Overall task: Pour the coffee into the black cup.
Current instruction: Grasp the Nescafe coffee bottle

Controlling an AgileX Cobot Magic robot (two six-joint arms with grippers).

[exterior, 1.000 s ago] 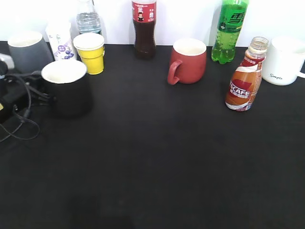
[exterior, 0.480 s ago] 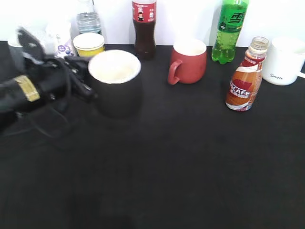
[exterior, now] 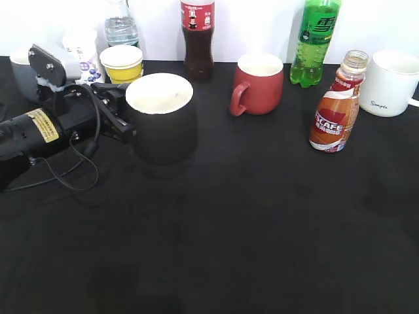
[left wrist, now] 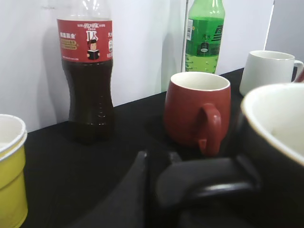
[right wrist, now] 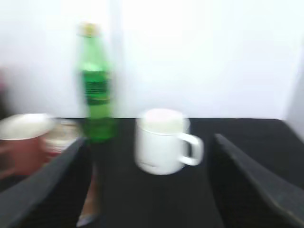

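Nearest, at 9 o'clock from table centre: left gripper (exterior: pixel 124 118), reaching in sideways, fingers clamped on the loop handle of the black cup (exterior: pixel 162 120). Left wrist view confirms the handle pinched between dark fingers (left wrist: pixel 142 190). Cup upright, white inside showing, empty as far as visible; whether its base touches the table (exterior: pixel 229 248) or hangs just above it, cannot tell.

Right gripper (right wrist: pixel 147 190): seen only in the blurred right wrist view, fingers spread wide apart, nothing between them. Not in the exterior view.

Coffee (exterior: pixel 335 114): in the small labelled bottle at 3 o'clock, cap off, standing upright, well apart from the cup.

Risks, as judgement: a handle-only grip could let the heavy cup swing or tip if moved fast. The uncapped bottle would spill if knocked or squeezed on approach. The loose cable (exterior: pixel 65 173) by the left arm could snag.

Farther back: red mug (exterior: pixel 258 84) at 1 o'clock, between cup and bottle but set back; white mug (exterior: pixel 391 84) just beside the bottle, crowding a right-side grasp. Back row at 12 o'clock: yellow paper cup (exterior: pixel 122 64), dark-drink bottle (exterior: pixel 198 40), green soda bottle (exterior: pixel 315 42), grey mug (exterior: pixel 23 69) at far left.
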